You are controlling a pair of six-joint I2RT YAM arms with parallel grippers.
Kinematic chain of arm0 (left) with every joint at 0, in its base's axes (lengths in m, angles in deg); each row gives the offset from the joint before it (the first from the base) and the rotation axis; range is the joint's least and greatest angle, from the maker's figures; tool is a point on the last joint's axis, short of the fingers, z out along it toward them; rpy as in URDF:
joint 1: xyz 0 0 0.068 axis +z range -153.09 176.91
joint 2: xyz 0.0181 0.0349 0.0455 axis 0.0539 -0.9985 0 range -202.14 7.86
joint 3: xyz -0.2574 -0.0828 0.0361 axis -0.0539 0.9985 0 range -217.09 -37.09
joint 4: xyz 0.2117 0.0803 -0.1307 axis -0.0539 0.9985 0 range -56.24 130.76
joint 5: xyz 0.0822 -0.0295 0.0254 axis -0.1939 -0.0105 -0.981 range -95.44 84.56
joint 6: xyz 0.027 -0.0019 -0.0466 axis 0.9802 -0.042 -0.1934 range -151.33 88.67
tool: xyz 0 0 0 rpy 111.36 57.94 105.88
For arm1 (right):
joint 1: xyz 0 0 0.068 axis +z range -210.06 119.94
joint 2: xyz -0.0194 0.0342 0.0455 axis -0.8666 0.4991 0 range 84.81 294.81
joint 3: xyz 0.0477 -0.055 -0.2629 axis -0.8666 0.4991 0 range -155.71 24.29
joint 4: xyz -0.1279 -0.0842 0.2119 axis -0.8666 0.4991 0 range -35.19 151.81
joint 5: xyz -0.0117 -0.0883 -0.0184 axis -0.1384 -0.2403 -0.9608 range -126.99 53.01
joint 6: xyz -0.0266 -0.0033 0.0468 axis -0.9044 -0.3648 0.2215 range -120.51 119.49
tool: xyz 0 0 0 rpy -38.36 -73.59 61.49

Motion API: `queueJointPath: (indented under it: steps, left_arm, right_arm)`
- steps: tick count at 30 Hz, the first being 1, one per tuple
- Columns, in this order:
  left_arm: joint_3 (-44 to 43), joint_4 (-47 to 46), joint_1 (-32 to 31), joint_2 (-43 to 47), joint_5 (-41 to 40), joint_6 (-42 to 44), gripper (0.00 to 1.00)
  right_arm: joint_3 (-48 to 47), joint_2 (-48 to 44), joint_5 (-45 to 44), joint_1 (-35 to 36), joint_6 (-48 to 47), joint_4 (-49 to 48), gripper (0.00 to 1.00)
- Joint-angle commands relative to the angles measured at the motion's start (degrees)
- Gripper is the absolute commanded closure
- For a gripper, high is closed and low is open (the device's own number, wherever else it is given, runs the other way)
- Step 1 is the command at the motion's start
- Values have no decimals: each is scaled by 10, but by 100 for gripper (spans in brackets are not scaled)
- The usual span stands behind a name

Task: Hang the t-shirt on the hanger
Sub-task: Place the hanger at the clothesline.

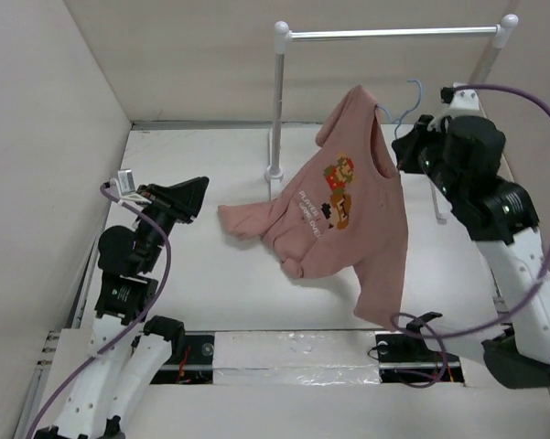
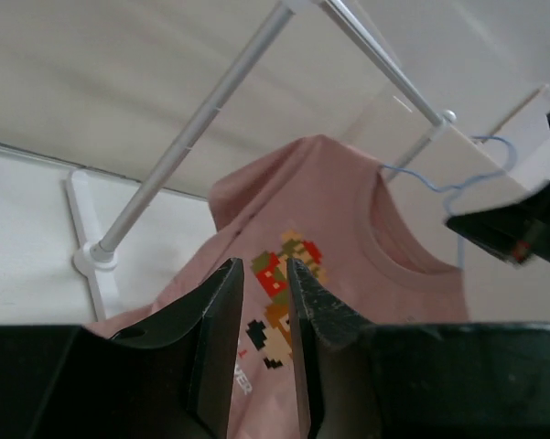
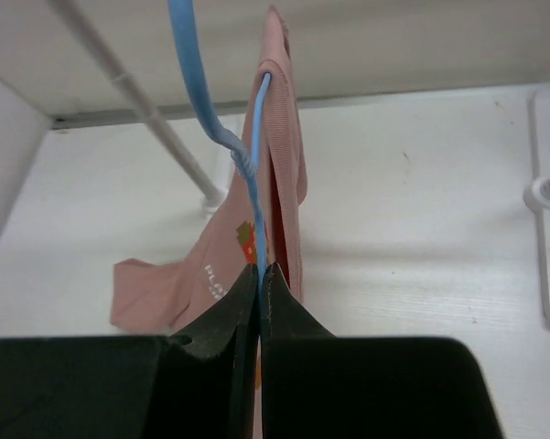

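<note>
Left claw (image 1: 199, 188): high over the table (image 1: 238, 293), fingers a narrow slit apart, gripping nothing, clear of the t-shirt (image 1: 348, 210). T-shirt: centre, neck end lifted on the hanger (image 1: 412, 102) just right of the rack (image 1: 277, 110) post, one sleeve trailing on the table. My right claw (image 3: 259, 271): raised, pinched tight on the hanger's blue wire beside the collar.
</note>
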Motion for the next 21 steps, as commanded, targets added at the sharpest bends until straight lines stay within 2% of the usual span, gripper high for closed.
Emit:
queueJointPath:
  steps: [1, 4, 8, 14, 21]
  left_arm:
    - [-26, 47, 1, 31, 56, 31, 77]
    - [-42, 99, 1, 42, 82, 58, 71]
    - [-51, 162, 1, 30, 131, 106, 66]
    - [-57, 240, -39, 46, 70, 166, 65]
    - [-38, 216, -64, 45, 65, 179, 63]
  right_arm:
    - [-52, 40, 57, -72, -15, -18, 100]
    - [-104, 77, 81, -151, -15, -10, 100]
    - [-169, 127, 100, -208, 1, -30, 100]
    - [-218, 185, 139, -284, 8, -49, 100]
    - [-306, 272, 155, -317, -1, -32, 100]
